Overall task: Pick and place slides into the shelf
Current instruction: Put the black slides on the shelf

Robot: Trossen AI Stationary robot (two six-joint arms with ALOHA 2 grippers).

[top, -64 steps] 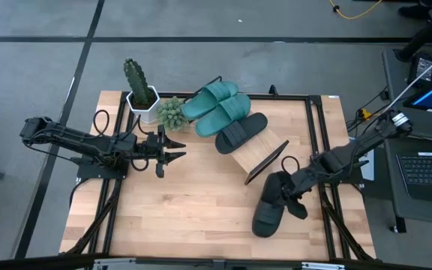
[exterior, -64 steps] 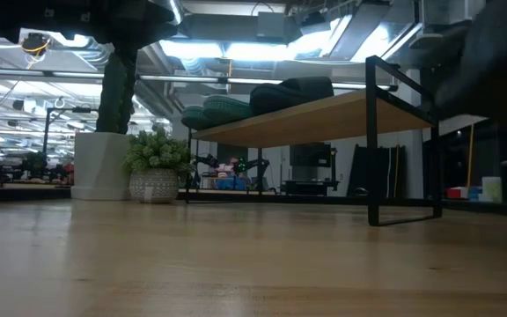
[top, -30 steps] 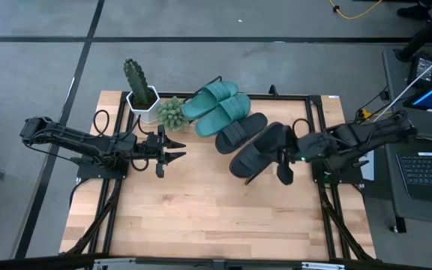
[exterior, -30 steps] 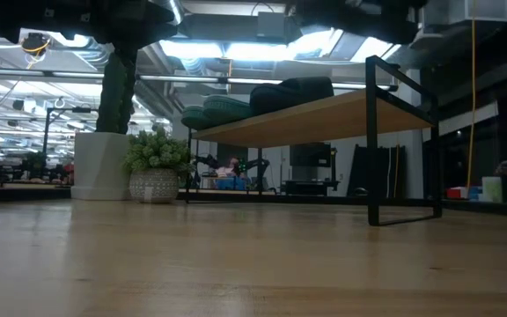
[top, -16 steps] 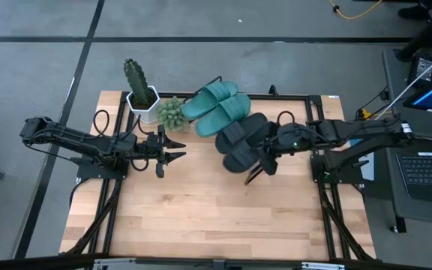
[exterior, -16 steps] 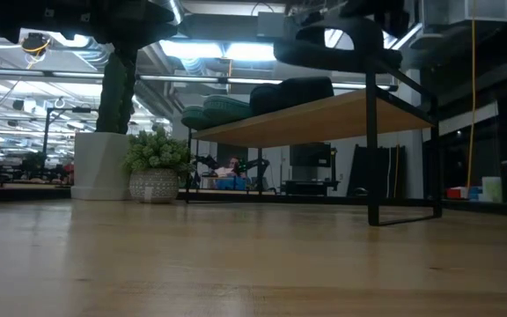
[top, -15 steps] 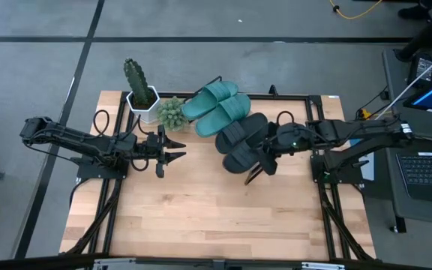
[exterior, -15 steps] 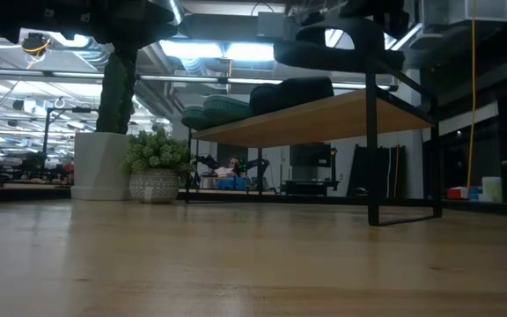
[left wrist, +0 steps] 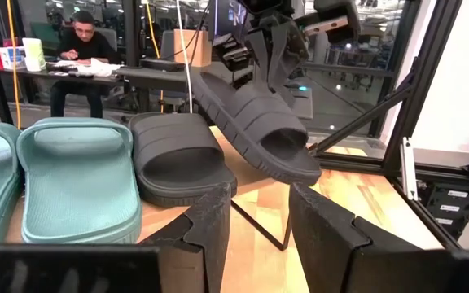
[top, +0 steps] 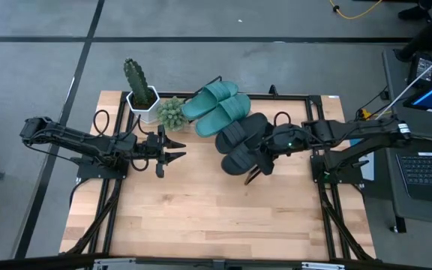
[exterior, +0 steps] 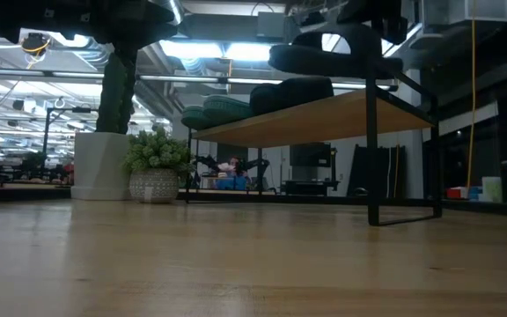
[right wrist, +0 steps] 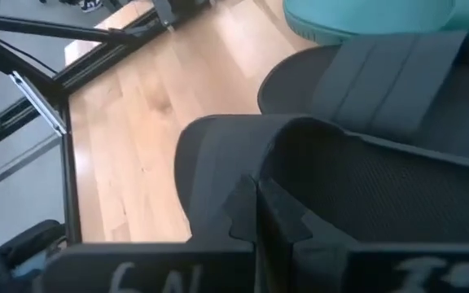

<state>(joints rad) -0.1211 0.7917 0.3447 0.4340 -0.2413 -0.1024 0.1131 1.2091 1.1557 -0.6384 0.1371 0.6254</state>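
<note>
Though hidden overhead, person (left wrist: 78, 50) behind shelf (left wrist: 251, 189).

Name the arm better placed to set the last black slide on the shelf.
Right. Its gripper already holds the black slide above the shelf, beside the other black one. The left gripper hangs open, away from it.

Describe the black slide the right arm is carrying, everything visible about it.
The carried black slide is matte black with a broad strap, open toe and ribbed sole edge. The right gripper is shut on its strap, holding it tilted in the air above the shelf, beside the other black slide. It appears not to touch the board.
</note>
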